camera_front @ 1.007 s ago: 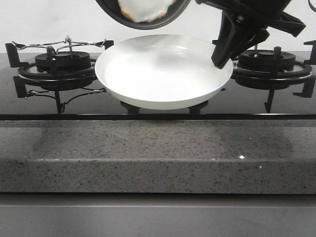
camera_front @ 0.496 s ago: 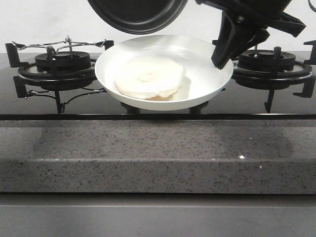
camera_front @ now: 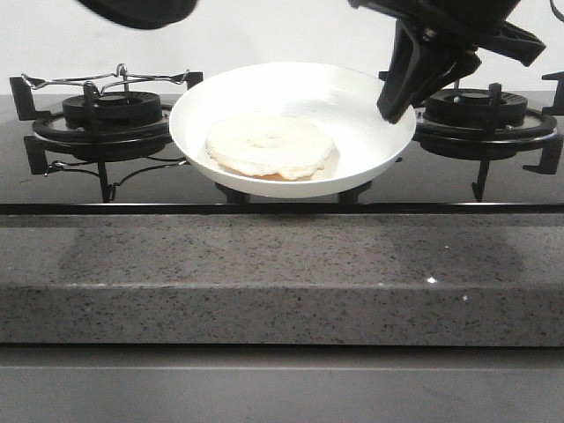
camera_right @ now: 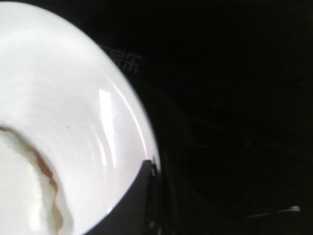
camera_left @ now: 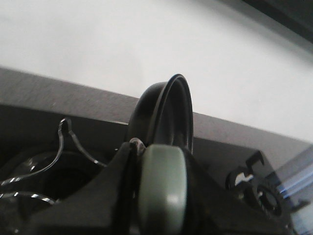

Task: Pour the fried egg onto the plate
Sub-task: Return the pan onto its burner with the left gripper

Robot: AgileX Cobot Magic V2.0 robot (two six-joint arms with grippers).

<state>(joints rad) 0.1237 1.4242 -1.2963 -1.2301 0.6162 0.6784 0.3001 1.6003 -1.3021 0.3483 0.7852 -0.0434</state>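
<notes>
The fried egg (camera_front: 269,145) lies flat in the white plate (camera_front: 361,92) as a pale disc; its yolk does not show. My right gripper (camera_front: 393,107) is shut on the plate's right rim and holds it over the hob's middle. In the right wrist view the plate (camera_right: 73,93) fills the left, with the egg's edge (camera_right: 22,196) and one dark finger (camera_right: 129,208) over the rim. My left gripper (camera_left: 160,169) is shut on the grey-green handle (camera_left: 161,196) of the black frying pan (camera_left: 168,110), held on edge. The pan (camera_front: 141,9) shows at the front view's top left.
A left burner (camera_front: 110,110) with a wire rack (camera_front: 106,79) and a right burner (camera_front: 480,110) flank the plate on the black glass hob. A speckled grey counter edge (camera_front: 282,264) runs along the front.
The egg dropped from the tilted pan onto the plate and settled there. The pan then moved up and left, away from above the plate. The right gripper and plate stayed still.
</notes>
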